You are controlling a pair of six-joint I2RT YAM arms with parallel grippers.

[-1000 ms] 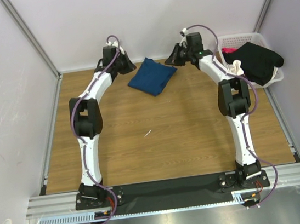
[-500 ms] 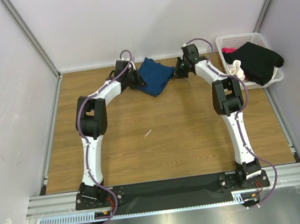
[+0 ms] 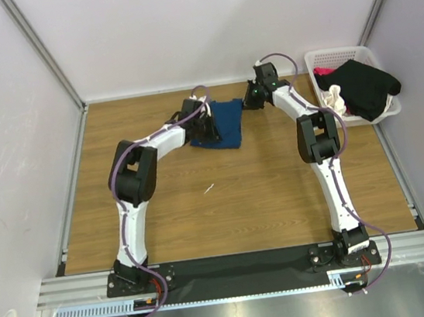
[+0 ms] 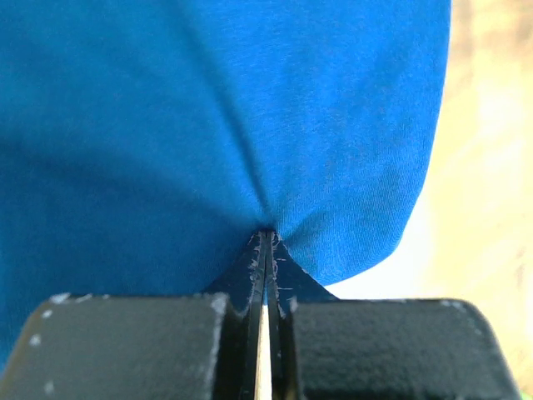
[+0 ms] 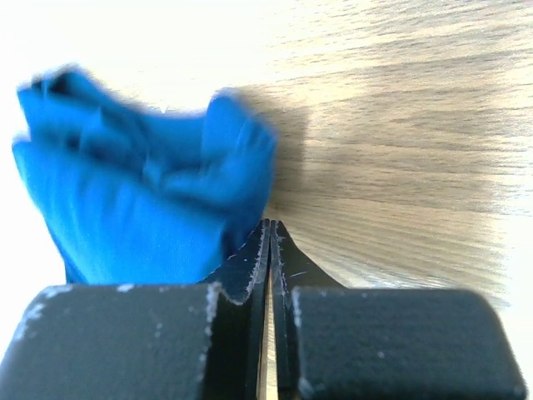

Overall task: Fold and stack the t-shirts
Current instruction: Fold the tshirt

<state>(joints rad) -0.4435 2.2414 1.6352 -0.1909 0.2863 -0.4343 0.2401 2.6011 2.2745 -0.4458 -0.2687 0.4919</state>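
Overhead, the dark blue cloth t-shirt lies folded on the wooden table, well left of the white plastic lattice basket, which holds a black t-shirt. The left gripper meets the blue shirt's edge away from the basket, and the right gripper meets its basket-side corner. In the left wrist view, the left gripper is clenched on a pinch of blue cloth. In the right wrist view, the right gripper is pressed closed with blue cloth at its tips; I cannot tell whether any is caught.
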